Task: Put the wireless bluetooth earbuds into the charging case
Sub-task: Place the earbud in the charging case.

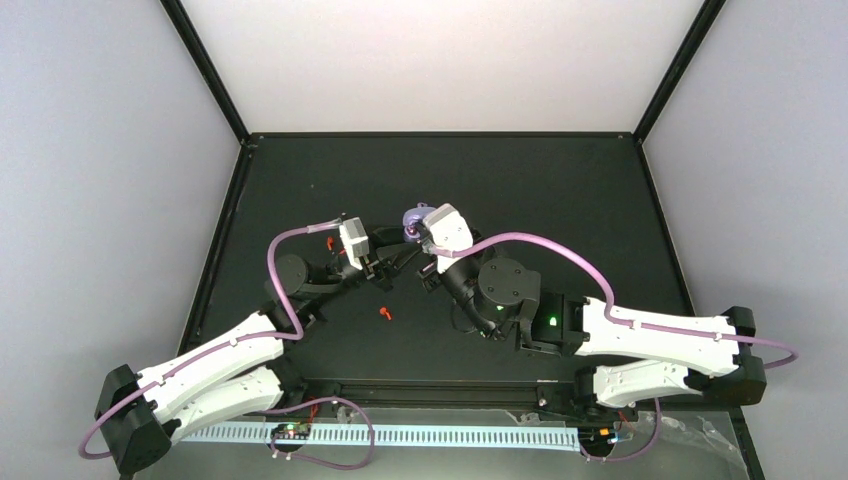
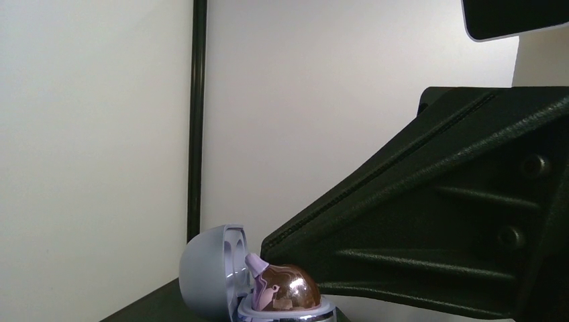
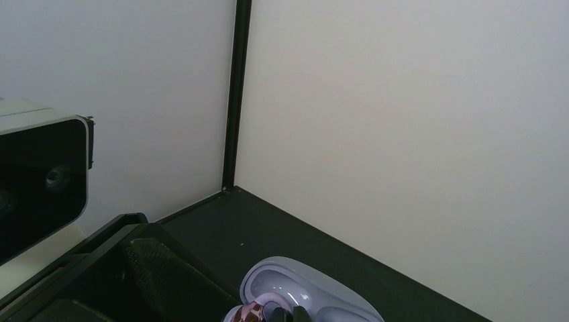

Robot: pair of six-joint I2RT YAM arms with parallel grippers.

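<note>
Open lavender pebble-shaped charging case [image 1: 413, 222] lying mid black surface [image 1: 560, 190], lavender earbud [image 2: 285, 290] sitting inside, right fingers [image 3: 300, 315] pressing together at it, left fingers [image 2: 436, 228] crowding beside, gap unclear, 2 red-orange earbuds [image 1: 386, 313] lying nearby, room opening toward far edge

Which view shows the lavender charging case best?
Left wrist: the pebble-shaped lavender charging case sits side-on, lid raised, a lavender earbud in its base. Right wrist catches mainly the lid's inside; top external, only a purple speck.
</note>
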